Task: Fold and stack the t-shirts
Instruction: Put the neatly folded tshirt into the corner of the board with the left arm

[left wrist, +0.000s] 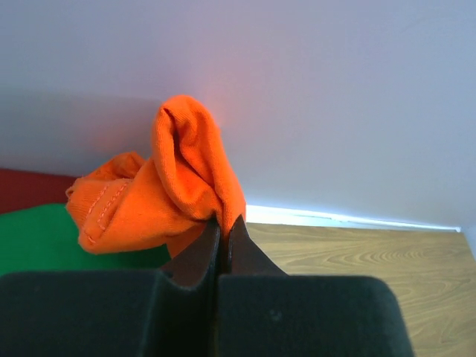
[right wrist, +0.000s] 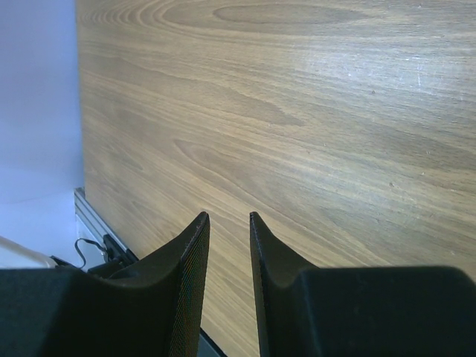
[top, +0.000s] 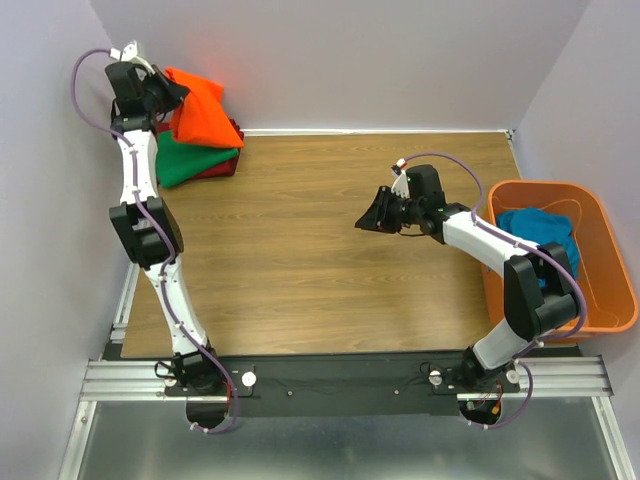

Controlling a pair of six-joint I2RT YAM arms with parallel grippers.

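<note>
At the table's far left corner my left gripper (top: pixel 176 95) is shut on an edge of the bright orange t-shirt (top: pixel 203 110), which bunches up over the stack. In the left wrist view the orange t-shirt (left wrist: pixel 167 186) is pinched between the closed fingertips of the left gripper (left wrist: pixel 224 222). Under it lie a folded green t-shirt (top: pixel 190 160) and a dark red t-shirt (top: pixel 222 168), the green t-shirt (left wrist: pixel 37 238) also showing at that view's left. A teal blue t-shirt (top: pixel 545 235) lies crumpled in the basket. My right gripper (top: pixel 366 222) hovers open over bare wood, and the right gripper (right wrist: pixel 229 217) holds nothing.
An orange plastic basket (top: pixel 608 250) stands at the table's right edge beside the right arm. Walls close in the far left corner behind the stack. The wooden table (top: pixel 300 250) runs between the two arms.
</note>
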